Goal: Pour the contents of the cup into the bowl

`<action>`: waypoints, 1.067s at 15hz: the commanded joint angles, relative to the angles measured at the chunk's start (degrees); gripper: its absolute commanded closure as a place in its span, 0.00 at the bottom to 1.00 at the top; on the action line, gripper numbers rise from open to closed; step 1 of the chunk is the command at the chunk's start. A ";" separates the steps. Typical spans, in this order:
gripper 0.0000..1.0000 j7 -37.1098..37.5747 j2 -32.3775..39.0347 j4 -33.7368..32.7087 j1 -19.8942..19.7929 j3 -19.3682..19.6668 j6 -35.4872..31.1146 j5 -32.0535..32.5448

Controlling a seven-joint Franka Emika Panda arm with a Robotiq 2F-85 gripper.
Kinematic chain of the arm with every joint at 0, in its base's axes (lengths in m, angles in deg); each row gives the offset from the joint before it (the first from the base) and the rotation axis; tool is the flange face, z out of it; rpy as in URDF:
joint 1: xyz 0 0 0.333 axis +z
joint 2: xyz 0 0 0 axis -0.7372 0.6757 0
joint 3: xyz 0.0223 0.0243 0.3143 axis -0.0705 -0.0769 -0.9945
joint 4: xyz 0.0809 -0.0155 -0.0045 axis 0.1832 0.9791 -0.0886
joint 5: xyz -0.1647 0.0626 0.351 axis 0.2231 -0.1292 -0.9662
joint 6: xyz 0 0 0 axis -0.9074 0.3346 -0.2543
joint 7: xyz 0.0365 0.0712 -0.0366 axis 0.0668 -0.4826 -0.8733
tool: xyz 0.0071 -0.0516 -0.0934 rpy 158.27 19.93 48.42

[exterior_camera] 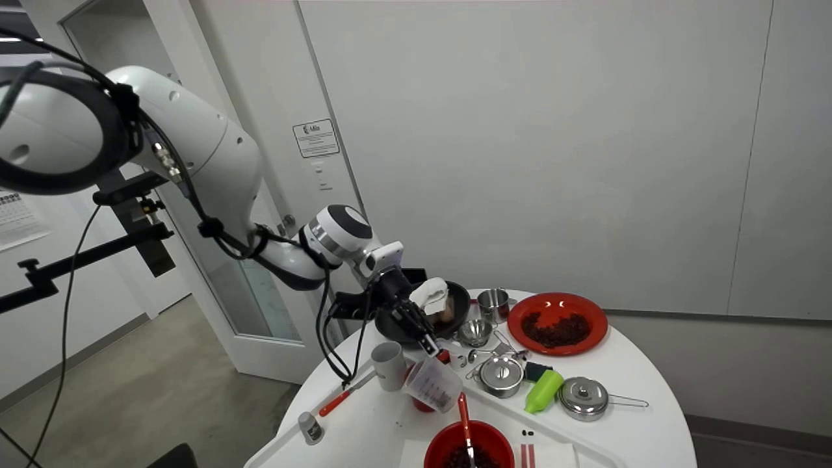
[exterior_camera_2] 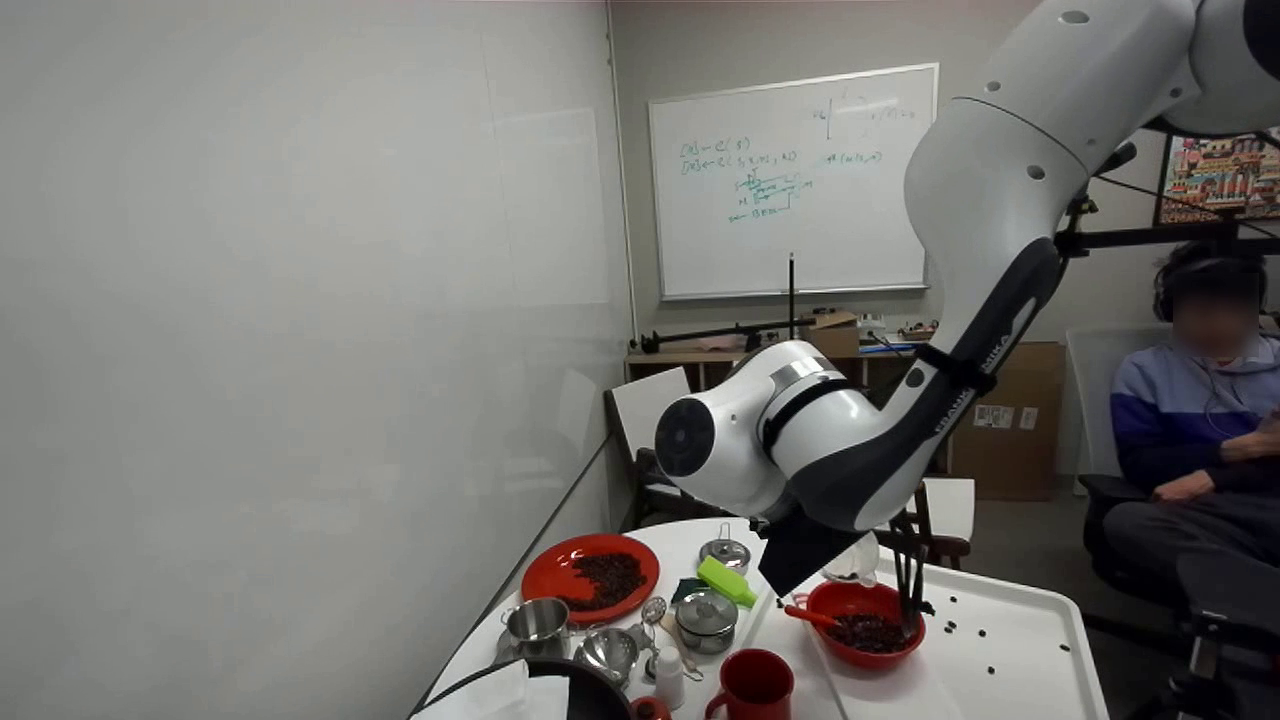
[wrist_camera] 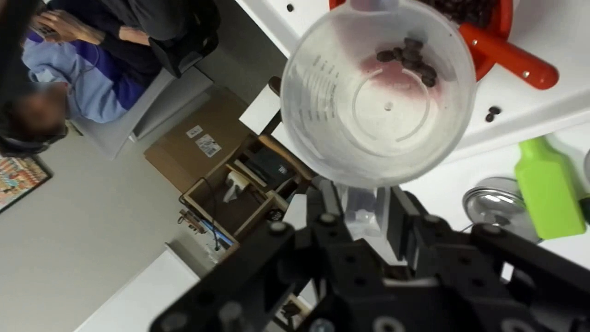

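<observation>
The cup (wrist_camera: 332,133) in my grasp is clear plastic with measuring marks. Several dark beans (wrist_camera: 410,55) lie inside it, against one side of its bottom. My gripper (wrist_camera: 362,210) is shut on the cup's handle. In an exterior view the cup (exterior_camera: 434,385) hangs tilted over the table from the gripper (exterior_camera: 429,348). A red bowl (exterior_camera_2: 850,655) with dark beans in it sits on the white tray, a red-handled utensil (exterior_camera: 464,416) leaning in it. The cup is near and above the bowl's edge; its exact alignment I cannot tell.
A red mug (exterior_camera_2: 755,685), grey cup (exterior_camera: 389,367) and steel cup (exterior_camera: 494,304) stand close by. A red plate (exterior_camera: 549,303) with beans, a lidded pot (exterior_camera: 502,377) and a green bottle-shaped item (exterior_camera: 545,392) occupy the far side. Loose beans dot the white tray (exterior_camera_2: 1030,620).
</observation>
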 commanded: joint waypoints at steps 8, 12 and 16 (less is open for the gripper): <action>0.91 -29.22 -2.85 6.77 -3.53 -0.56 -15.88 -14.35; 0.90 -42.39 -2.34 6.65 -1.68 -0.42 -13.48 -23.22; 0.89 -51.76 -2.32 6.10 2.03 1.16 -3.82 -30.64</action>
